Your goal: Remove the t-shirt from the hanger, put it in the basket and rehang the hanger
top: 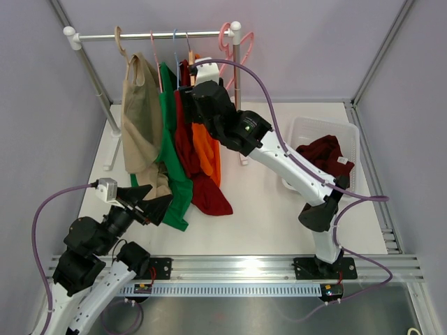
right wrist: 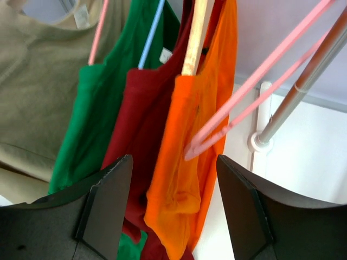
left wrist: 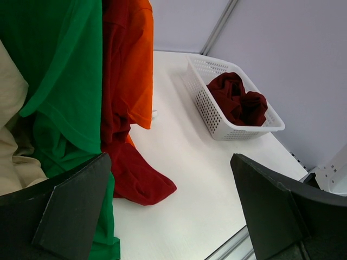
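You have four shirts hanging on one white rail (top: 157,33) at the far left: a beige t-shirt (top: 140,118), a green t-shirt (top: 174,188), a dark red t-shirt (top: 209,195) and an orange t-shirt (top: 206,150). Your right fingers (right wrist: 105,206) stand open on either side of the orange t-shirt, just below its wooden hanger (right wrist: 194,38). Your left fingers (left wrist: 76,211) are spread wide and empty, well above the tabletop in front of the hanging shirts. One white plastic basket (top: 304,129) on the right of the tabletop (top: 279,223) holds dark red clothing (top: 325,157).
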### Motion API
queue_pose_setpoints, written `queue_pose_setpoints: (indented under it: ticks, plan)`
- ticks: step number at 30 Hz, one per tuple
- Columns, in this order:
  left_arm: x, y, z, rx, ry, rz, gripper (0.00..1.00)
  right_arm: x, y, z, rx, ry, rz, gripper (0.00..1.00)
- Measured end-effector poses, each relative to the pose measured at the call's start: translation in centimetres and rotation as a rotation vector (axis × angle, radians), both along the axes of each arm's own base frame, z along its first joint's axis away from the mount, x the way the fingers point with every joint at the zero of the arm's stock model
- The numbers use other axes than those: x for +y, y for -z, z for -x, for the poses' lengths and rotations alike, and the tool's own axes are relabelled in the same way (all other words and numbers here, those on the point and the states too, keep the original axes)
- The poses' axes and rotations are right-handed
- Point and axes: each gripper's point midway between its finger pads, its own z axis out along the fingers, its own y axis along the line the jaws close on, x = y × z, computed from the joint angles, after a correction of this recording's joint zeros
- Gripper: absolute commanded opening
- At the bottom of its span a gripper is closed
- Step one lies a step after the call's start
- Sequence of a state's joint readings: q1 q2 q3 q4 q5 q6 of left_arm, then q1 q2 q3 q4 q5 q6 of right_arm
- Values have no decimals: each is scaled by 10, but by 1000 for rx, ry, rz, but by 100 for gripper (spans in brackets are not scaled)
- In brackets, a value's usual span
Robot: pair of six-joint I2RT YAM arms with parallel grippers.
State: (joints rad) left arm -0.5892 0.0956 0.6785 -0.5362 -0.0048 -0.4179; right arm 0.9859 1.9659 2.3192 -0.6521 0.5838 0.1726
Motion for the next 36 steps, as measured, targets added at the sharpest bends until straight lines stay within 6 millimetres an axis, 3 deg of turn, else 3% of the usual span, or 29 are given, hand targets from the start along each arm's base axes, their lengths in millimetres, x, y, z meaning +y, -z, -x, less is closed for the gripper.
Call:
queue_pose_setpoints:
  ticks: [3,6,15,22,27,36]
  plan:
    - [1,0,-1,0,-6,0,99,4,-16,-5,-43,2,-18,58]
    - [1,0,-1,0,-7,0,99,8,-22,-18,-84,33,-25,57]
    - [1,-1,-1,-2,-6,1,99,4,32,-62,-10,67,42,57]
    - [1,-2,-1,-6,-7,4,99,3,49,-67,24,67,47,56]
    - [0,-2,-1,-4,-5,2,99,3,58,-70,39,65,57,47]
    - [-2,0,-3,5,2,-4,99,4,61,-73,49,45,54,50]
